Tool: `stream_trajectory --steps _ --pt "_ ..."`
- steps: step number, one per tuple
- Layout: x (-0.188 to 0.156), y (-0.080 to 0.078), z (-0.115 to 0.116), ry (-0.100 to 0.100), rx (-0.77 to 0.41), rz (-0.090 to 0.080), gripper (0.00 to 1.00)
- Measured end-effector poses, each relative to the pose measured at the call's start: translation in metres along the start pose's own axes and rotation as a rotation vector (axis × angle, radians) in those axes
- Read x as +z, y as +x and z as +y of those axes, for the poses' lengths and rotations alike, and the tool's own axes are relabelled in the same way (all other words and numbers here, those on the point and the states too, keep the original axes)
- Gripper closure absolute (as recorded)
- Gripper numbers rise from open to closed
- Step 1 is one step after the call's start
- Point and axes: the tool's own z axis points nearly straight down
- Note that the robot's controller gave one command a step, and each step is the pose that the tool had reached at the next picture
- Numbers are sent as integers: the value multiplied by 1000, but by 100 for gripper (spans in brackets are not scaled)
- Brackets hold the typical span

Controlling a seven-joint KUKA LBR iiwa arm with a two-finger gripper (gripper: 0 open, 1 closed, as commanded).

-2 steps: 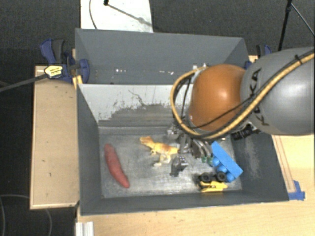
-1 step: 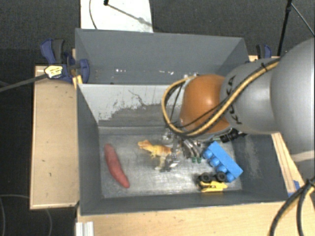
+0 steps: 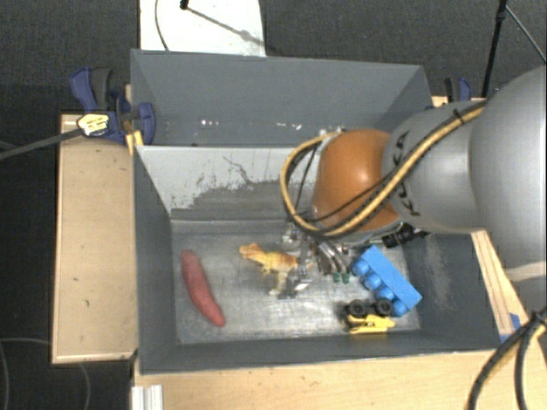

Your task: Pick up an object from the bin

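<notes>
Nearest, a small yellow-and-black toy (image 3: 367,318) is seen just beside a blue brick (image 3: 389,282). A red sausage-shaped thing (image 3: 202,289) lies at the left. Mid-bin, the jaws are set at the right end of a yellow toy animal (image 3: 265,258); their opening cannot be told.
</notes>
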Motion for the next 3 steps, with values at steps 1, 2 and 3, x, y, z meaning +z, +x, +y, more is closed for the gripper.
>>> stream_trajectory --steps 1,2,3 --pt "-114 -13 9 1 7 -2 100" --pt "-114 -13 9 1 8 -2 100" --pt "-160 -32 5 1 24 1 100"
